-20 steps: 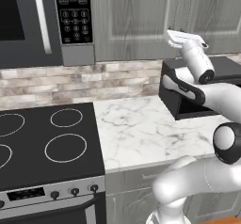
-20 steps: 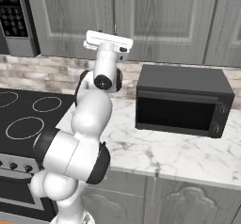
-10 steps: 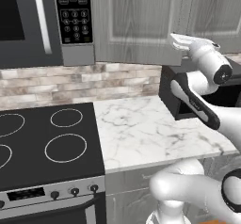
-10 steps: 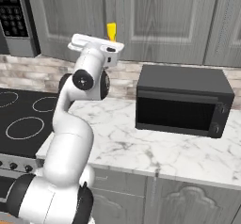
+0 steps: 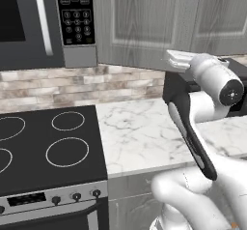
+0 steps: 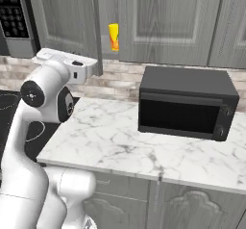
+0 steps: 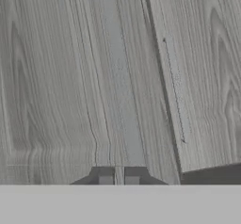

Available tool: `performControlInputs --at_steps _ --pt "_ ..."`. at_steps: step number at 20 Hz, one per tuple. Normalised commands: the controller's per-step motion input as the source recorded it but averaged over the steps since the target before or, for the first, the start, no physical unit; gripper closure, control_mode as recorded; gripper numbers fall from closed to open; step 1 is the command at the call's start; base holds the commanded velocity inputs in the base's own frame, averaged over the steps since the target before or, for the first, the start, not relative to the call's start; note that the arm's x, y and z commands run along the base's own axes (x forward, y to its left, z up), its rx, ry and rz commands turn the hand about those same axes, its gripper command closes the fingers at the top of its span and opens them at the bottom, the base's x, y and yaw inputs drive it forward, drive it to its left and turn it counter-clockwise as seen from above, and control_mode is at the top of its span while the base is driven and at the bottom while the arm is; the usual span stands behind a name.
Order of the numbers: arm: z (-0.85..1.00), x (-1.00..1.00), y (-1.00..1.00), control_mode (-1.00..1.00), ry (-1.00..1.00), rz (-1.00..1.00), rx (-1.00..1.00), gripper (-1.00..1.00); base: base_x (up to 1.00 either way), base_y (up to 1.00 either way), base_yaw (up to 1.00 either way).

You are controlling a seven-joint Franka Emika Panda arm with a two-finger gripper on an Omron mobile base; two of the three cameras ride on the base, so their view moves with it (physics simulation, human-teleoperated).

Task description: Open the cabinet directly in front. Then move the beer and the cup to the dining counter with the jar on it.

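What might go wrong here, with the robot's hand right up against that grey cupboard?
1. The gripper is shut right at the slim handle; whether it truly holds it is unclear, so it may slip off when pulling.
2. The cabinet door stands ajar with the cup in the gap; a careless reach could topple it.
3. The microwave sits off to the right, where the arm could bump it.

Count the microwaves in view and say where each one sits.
2. A black countertop microwave stands on the marble worktop right of the arm; a built-in one hangs above the cooktop.
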Motion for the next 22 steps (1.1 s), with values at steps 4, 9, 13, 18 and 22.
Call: performControlInputs --at_steps 4,9,13,18,22 --pt "-0.69 -1.0 0.99 -1.0 0.0 -0.03 -0.04 1.0 0.0 0.0 0.0" --pt "0.06 -0.19 -0.13 -1.0 0.04 0.0 0.05 -1.0 0.0 0.0 0.0" --pt "0.6 -0.2 -1.0 -1.0 0.03 0.0 0.39 -1.0 0.0 0.0 0.0" --pt "0.31 0.0 -1.0 -1.0 0.07 0.08 0.35 -1.0 0.0 0.0 0.0" --pt "0.0 0.28 -0.78 -1.0 0.0 0.29 0.12 -1.0 0.0 0.0 0.0"
